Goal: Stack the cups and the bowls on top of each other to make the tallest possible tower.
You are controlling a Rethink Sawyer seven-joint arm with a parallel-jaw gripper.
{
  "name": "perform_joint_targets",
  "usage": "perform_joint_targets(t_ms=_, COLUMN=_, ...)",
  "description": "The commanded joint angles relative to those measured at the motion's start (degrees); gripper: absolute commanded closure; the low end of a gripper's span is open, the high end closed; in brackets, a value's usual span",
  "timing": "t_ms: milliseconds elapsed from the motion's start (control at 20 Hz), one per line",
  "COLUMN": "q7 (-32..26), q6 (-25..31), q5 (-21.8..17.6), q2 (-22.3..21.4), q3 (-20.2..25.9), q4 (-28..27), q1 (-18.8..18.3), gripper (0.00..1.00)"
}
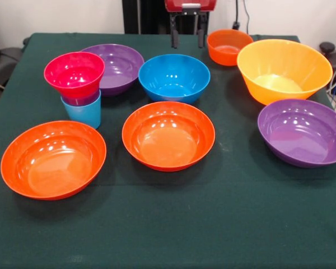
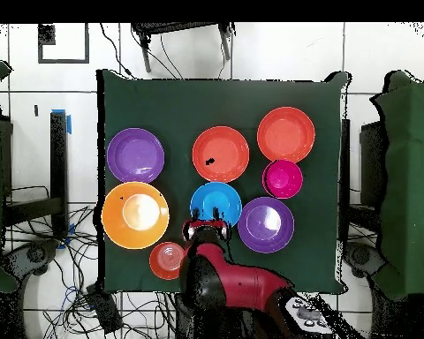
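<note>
From my station I take the pieces in order of size across the green table [image 1: 168, 224]. The yellow bowl [image 1: 284, 70] is the deepest and widest, sitting at the back close beside a purple bowl and the small orange one; I judge it light and stiff like the rest, but too broad to span, so I would pinch one wall at the rim. The two orange-red bowls [image 1: 54, 159] [image 1: 168, 135] sit side by side toward the front, and the purple bowls [image 1: 302, 131] [image 1: 115, 68] lie well apart on opposite sides; all four are shallow and glossy, likely slippery, so a rim pinch is again my pick. The blue bowl [image 1: 174, 77] sits in the middle, just below the pincer [image 1: 187, 38], which hangs with its two fingers spread and nothing between them. The small orange bowl [image 1: 228, 46] rests at the back beside the yellow one. The tower [image 1: 78, 89] so far is the pink bowl [image 1: 74, 74] seated on a purple cup [image 1: 81, 101] nested in the light blue cup [image 1: 82, 113], touching the rear purple bowl's edge. That narrow base looks tippy to me, so I would lower anything onto it gently.
</note>
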Motion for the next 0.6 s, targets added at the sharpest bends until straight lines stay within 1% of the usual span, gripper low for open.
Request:
perform_joint_targets(t_ms=50, q7=10.55, q6=7.18, q5=4.30, q2=0.80, q3=0.33, q4=-3.42, q1=2.25, gripper=0.00)
perform_joint_targets(t_ms=150, q7=11.06, q6=6.60, q5=5.10, q2=0.23, q3=-0.38, q4=-2.24, q1=3.31, gripper=0.00)
perform_joint_targets(t_ms=350, q7=11.99, q6=4.19, q5=5.96, q2=0.62, q3=-1.90, q4=-0.17, q1=5.11, gripper=0.00)
perform_joint_targets(t_ms=550, q7=13.09, q6=0.40, q5=4.91, q2=3.52, q3=-2.51, q4=0.47, q1=5.39, gripper=0.00)
perform_joint_targets(t_ms=600, q7=13.40, q6=0.04, q5=4.42, q2=3.53, q3=-2.46, q4=0.85, q1=5.22, gripper=0.00)
